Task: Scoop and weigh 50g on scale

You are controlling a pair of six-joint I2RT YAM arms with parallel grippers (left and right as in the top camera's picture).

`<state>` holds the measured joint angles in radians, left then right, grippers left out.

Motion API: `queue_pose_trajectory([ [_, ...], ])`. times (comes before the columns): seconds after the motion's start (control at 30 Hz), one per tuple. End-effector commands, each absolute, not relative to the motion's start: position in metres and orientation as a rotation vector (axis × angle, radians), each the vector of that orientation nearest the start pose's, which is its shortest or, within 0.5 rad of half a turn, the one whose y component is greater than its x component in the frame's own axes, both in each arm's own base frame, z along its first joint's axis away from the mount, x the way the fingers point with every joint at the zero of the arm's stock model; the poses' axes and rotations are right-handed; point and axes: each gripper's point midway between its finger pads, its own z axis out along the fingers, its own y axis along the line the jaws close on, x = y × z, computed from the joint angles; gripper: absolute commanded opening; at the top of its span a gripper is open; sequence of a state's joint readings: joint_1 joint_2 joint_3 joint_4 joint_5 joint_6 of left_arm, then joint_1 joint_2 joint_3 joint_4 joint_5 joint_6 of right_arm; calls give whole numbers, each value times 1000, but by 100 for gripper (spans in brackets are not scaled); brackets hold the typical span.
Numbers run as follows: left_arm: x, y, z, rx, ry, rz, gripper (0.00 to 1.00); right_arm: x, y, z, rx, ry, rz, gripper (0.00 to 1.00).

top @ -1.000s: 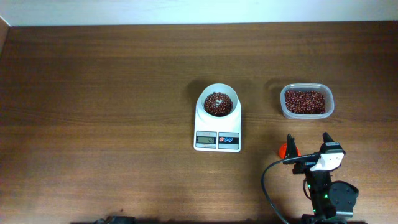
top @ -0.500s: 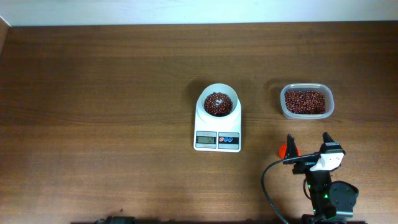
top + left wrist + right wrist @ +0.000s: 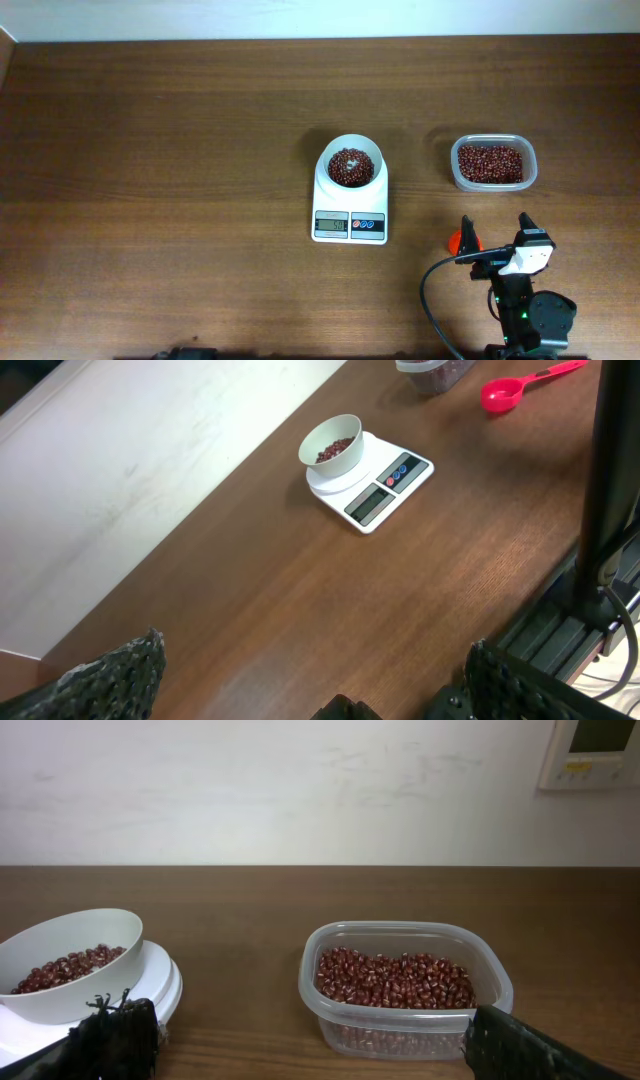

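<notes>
Wooden table [image 3: 150, 150] bears scale [image 3: 350, 212] apart, left of open right tool [image 3: 495, 222].

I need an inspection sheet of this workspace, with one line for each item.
Surface: brown wooden table.
Job's things: scale central, its bowl holding beans; clear tub of more beans to its right; red scoop lying on the table.
Clutter: nothing seen.
Tools: left tool open, empty; right tool open, empty, near the scoop.
Cables: black cable beside the right arm.
Surroundings: white wall; a panel mounted on it.
</notes>
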<state>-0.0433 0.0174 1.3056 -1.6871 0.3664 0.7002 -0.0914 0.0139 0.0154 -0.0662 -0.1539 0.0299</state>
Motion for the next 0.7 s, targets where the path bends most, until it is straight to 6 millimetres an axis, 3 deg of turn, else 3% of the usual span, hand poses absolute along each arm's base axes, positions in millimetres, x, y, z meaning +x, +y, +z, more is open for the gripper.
queue_pose_trajectory([
  [0.0,-22,-61,280,926,1691,90,99,246,4,159,-15,1634,81,99],
  [0.17,-20,-61,287,919,1659,104,99,246,4,159,-15,1634,81,99],
  [0.37,-1,-62,320,886,1522,162,99,246,4,159,-15,1634,81,99],
  [0.5,29,-65,333,873,1453,183,99,246,4,159,-15,1634,81,99],
  [0.67,93,-68,321,762,1474,84,99,246,4,159,-15,1634,81,99],
])
